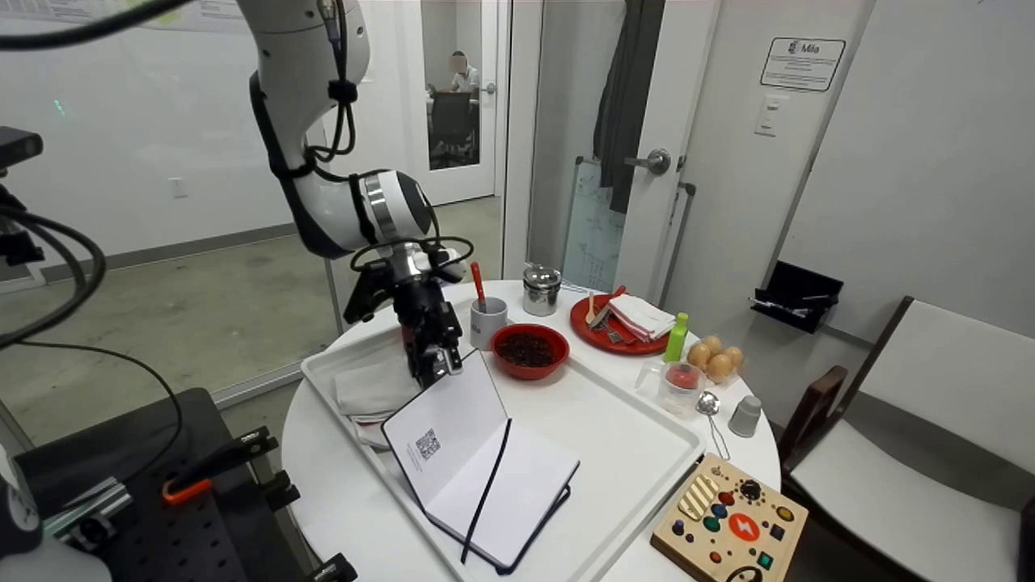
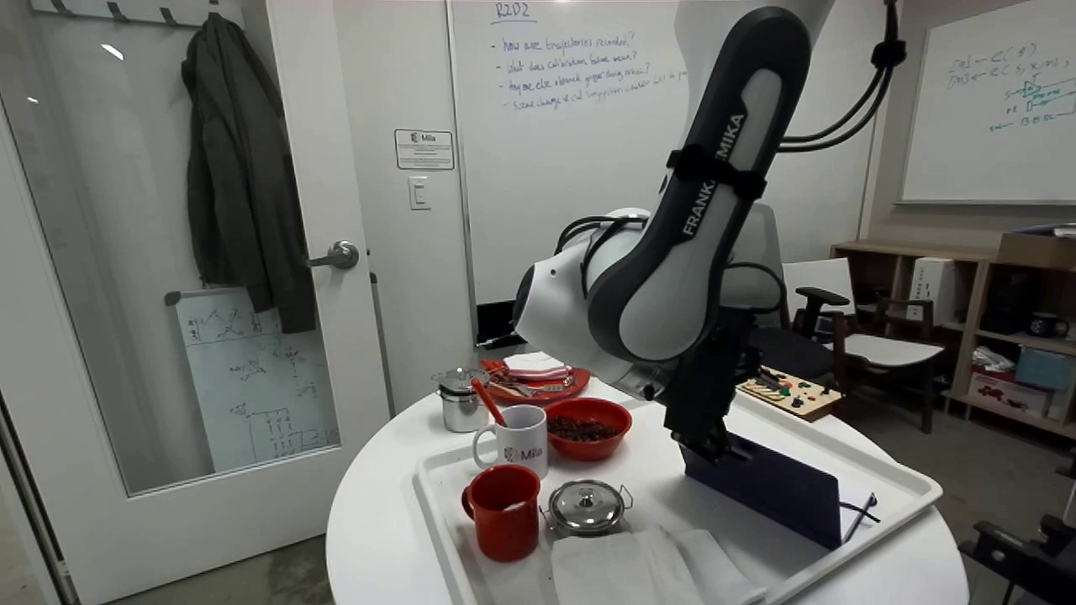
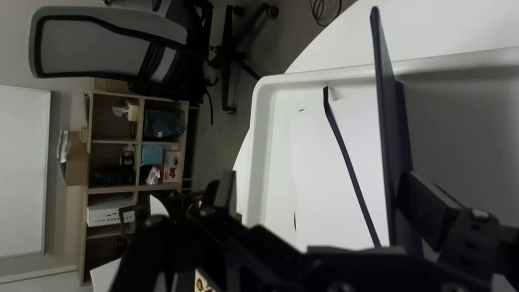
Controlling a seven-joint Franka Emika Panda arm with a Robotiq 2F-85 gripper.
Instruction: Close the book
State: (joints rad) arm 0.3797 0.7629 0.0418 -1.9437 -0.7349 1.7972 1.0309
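Along the bottom of the wrist view, the gripper (image 3: 318,186) stands with its fingers spread wide, pinching nothing. Up into that gap comes the raised cover (image 2: 769,491) of the book (image 1: 530,493), close to the finger (image 3: 429,207) at the right of the frame. That finger is on the cover's outer side; whether it touches, I cannot tell. Its partner stands well apart, out beyond the page side.

At the lower centre of an exterior view the book lies open, its cover tilted up and the other half flat. A thin dark strap (image 3: 347,158) runs across the white pages (image 3: 324,194). All of this rests in a white tray (image 1: 614,428) on a round table (image 1: 323,469). Farther out, left of centre in an exterior view, are a red bowl (image 2: 588,449) and a red mug (image 2: 506,521); a wooden board (image 1: 732,525) with coloured pieces sits at lower right.

I judge the step in hand to be swinging the cover over, with the closing unfinished. Next calls for a steady push on the outer face toward the pages, keeping the far finger clear of the fold, then probably a press from above to settle it flat.
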